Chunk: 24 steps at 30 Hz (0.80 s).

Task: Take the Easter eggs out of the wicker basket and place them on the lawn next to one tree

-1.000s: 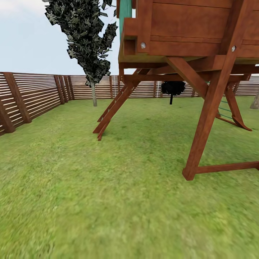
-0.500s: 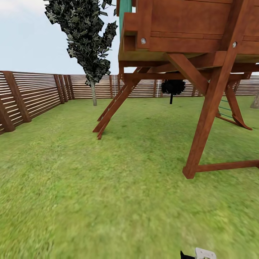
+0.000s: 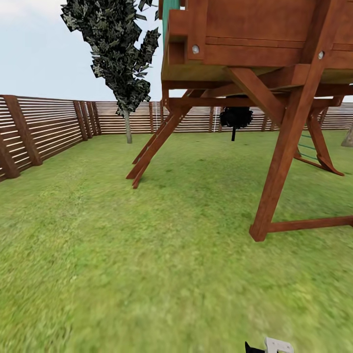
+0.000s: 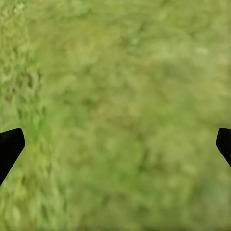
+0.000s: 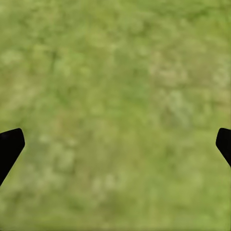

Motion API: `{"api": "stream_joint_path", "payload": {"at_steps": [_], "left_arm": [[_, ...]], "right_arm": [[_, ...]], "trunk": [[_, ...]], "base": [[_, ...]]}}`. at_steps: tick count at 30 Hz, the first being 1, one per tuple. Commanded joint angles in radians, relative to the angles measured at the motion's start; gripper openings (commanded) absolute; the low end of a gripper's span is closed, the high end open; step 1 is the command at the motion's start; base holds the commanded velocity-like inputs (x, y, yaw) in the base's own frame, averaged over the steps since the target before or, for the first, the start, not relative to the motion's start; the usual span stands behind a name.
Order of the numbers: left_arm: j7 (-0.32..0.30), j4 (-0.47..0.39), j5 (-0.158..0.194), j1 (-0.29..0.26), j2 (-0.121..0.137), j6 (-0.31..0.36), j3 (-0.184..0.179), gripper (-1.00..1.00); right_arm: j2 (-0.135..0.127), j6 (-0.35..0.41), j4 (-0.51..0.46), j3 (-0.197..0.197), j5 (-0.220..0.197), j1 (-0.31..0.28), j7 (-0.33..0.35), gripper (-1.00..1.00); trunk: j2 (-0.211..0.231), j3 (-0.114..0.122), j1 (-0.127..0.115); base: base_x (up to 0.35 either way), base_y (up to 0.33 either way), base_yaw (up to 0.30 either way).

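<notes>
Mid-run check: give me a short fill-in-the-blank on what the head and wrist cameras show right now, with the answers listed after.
1. The reddish-brown wooden play tower stands on the green ____.
2. A brown slatted wooden ____ runs round the far edge of the garden.
3. In each wrist view, the left gripper and the right gripper have black fingertips far apart, so both are ____.
4. The thin-stemmed dark leafy tree stands to the ____ of the play tower in the head view.

Missing words: lawn; fence; open; left
</notes>
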Motion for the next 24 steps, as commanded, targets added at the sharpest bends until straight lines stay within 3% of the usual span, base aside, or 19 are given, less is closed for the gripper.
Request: {"api": "stream_joint_path", "payload": {"at_steps": [1, 24], "left_arm": [[0.002, 0.001, 0.0, -0.001, 0.0, -0.005, 0.0, 1.0], [0.003, 0.001, 0.001, -0.001, 0.001, -0.013, 0.0, 1.0]], "right_arm": [[0.0, -0.004, 0.0, 0.0, -0.007, -0.001, 0.0, 1.0], [0.002, -0.005, 0.003, 0.002, -0.009, -0.001, 0.0, 1.0]], "trunk": [[-0.008, -0.004, 0.004], [-0.169, -0.098, 0.092]], "base": [[0.0, 0.0, 0.0], [0.0, 0.0, 0.0]]}}
